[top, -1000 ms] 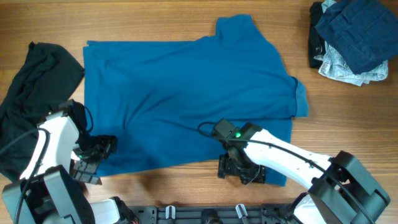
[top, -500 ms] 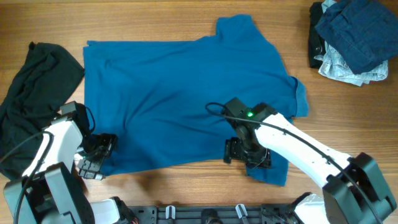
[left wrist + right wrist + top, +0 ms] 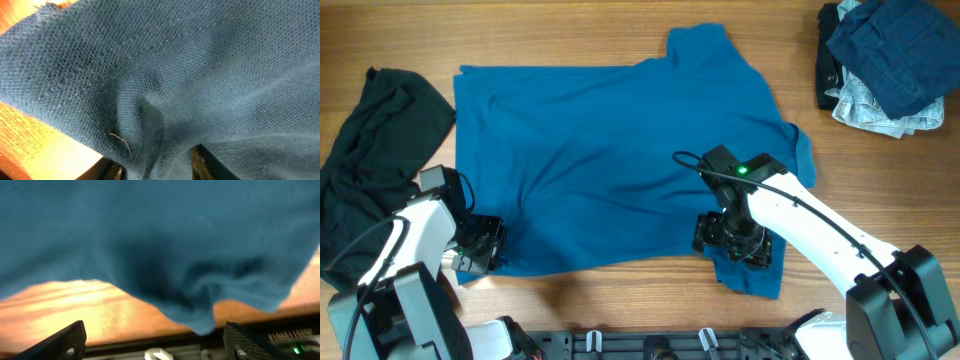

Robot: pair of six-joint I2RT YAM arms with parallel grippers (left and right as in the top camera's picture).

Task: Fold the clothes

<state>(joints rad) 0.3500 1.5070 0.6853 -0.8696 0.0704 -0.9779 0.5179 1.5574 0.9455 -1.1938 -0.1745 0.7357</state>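
**Spotter:** What does the overhead view show you?

**Operator:** A teal short-sleeved shirt [image 3: 620,150] is spread nearly flat on the wooden worktop [image 3: 570,30]. A black garment [image 3: 370,150] lies at its left, and a navy and pale-denim heap [image 3: 885,60] sits well apart at the far right. My left end effector [image 3: 480,248] is at the shirt's near left corner. My right end effector [image 3: 733,240] is above the near edge, beside a corner that juts toward me.

**Spotter:** And the left wrist view?

**Operator:** Knit teal cloth fills it, with a pleat rising between the dark fingers [image 3: 210,162]. They stand narrow around the pleat. I cannot tell whether the pinch is firm. Before lifting I'd want both layers of the hem caught.

**Spotter:** The right wrist view?

**Operator:** The fingers [image 3: 67,337] stand wide apart and hold nothing. The shirt's edge [image 3: 150,230] droops to a point between them, above bare wood [image 3: 75,305]. I'd pinch deep at that edge, then raise both sides level, so the fold line stays straight.
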